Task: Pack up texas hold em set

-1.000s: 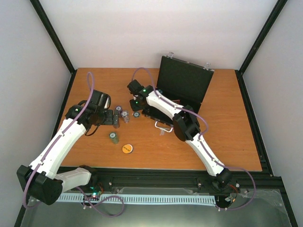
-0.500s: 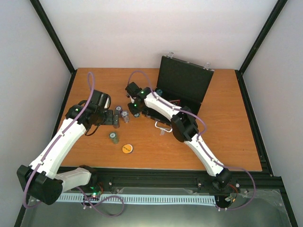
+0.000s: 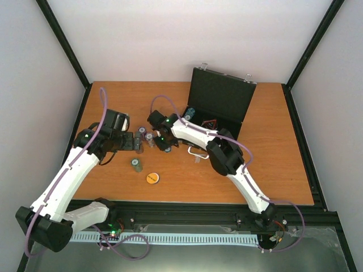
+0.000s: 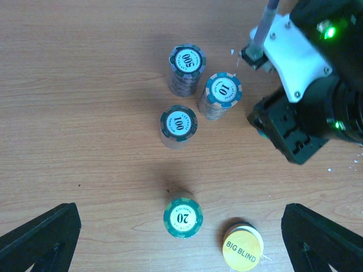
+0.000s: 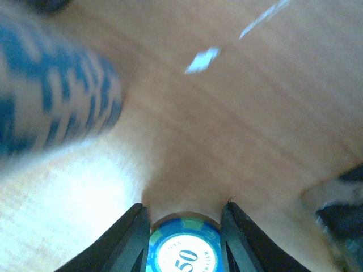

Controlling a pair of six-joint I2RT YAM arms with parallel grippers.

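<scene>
Right fingers (image 5: 127, 238) straddle a 50-chip stack (image 5: 184, 252) only their wrist view shows; left fingers (image 4: 39, 238) gape.

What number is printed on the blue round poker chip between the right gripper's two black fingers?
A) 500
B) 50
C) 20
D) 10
B: in the right wrist view, the blue round poker chip between the right gripper's fingers reads 50 on its white middle.
</scene>
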